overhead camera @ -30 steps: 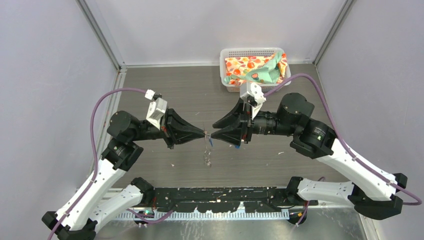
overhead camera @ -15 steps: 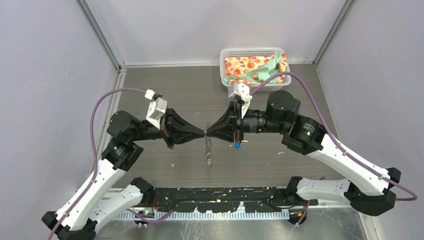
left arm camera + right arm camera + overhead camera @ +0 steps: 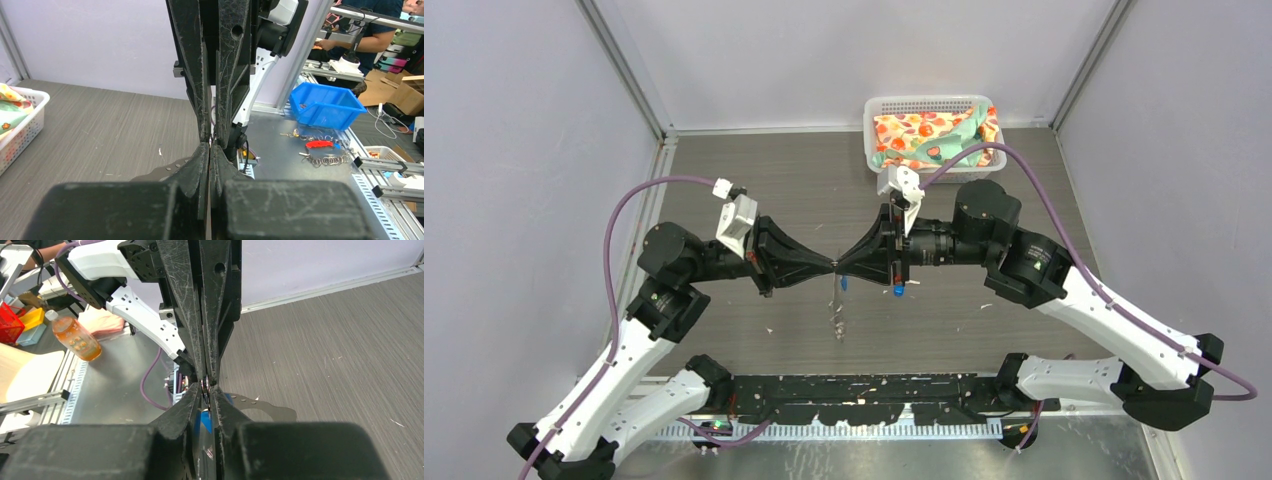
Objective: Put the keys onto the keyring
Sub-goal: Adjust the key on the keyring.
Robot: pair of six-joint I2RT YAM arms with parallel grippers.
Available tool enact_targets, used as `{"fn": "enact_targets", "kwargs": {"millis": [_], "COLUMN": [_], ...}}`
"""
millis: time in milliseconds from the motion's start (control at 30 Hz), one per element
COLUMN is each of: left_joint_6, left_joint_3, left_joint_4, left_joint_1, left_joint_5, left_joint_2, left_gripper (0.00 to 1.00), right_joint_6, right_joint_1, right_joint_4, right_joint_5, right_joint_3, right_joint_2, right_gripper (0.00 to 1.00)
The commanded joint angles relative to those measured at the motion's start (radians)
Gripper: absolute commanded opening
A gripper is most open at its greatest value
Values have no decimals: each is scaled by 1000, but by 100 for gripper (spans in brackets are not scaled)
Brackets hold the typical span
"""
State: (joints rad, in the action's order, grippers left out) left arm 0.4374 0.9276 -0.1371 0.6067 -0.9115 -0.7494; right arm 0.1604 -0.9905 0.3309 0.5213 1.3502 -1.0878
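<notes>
My two grippers meet tip to tip above the middle of the table. The left gripper (image 3: 831, 267) (image 3: 209, 146) is shut on the top of the keyring (image 3: 837, 305), a thin silvery wire loop that hangs down from the tips. The right gripper (image 3: 841, 268) (image 3: 204, 388) faces it, its jaws drawn in to a narrow slit on the same bit of wire. One key with a blue head (image 3: 845, 284) (image 3: 206, 420) dangles by the ring just under the right fingers and shows through their gap. The ring's wire is hard to make out in both wrist views.
A white basket (image 3: 872, 110) (image 3: 30, 125) with a flowered cloth (image 3: 929, 135) stands at the back right of the table. Side walls close in the table on the left and right. Small white scraps (image 3: 984, 306) lie on the table surface.
The right gripper has moved left to the ring's top, turned about its axis, and narrowed its jaws from partly open to a slit. The left gripper, ring and key have stayed put.
</notes>
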Motion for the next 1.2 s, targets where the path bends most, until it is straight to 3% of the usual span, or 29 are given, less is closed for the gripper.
{"fn": "enact_targets", "kwargs": {"millis": [0,67,200,233,300,333,433,633,867,1167], "left_joint_6": [-6,-8,-76,-109,-181,-219,-339,-552,-612,-690], "left_joint_3": [45,45,48,58,69,77,112,218,312,357], "left_joint_4": [-18,-13,53,89,160,201,328,553,653,794], "left_joint_1": [-1,1,0,1,0,1,1,-1,-1,-2], "left_joint_5": [20,20,20,20,17,7,-54,-147,-286,-308], "left_joint_2": [16,17,17,16,16,14,-7,-106,-182,-213], "left_gripper": [0,0,0,5,32,40,46,47,35,19], "right_joint_6": [8,5,4,1,-3,-3,-6,-32,-59,-90], "right_joint_1": [4,4,5,5,5,6,5,4,5,4], "right_joint_4": [-23,-23,40,89,195,237,344,522,640,747], "right_joint_5": [-11,-34,-86,-88,-82,-75,-24,57,70,65], "right_joint_3": [26,28,57,82,148,173,243,381,503,602], "right_joint_2": [9,14,26,15,-15,-31,-77,-190,-273,-338], "right_gripper": [12,2,1,1,1,1,1,1,1,1]}}
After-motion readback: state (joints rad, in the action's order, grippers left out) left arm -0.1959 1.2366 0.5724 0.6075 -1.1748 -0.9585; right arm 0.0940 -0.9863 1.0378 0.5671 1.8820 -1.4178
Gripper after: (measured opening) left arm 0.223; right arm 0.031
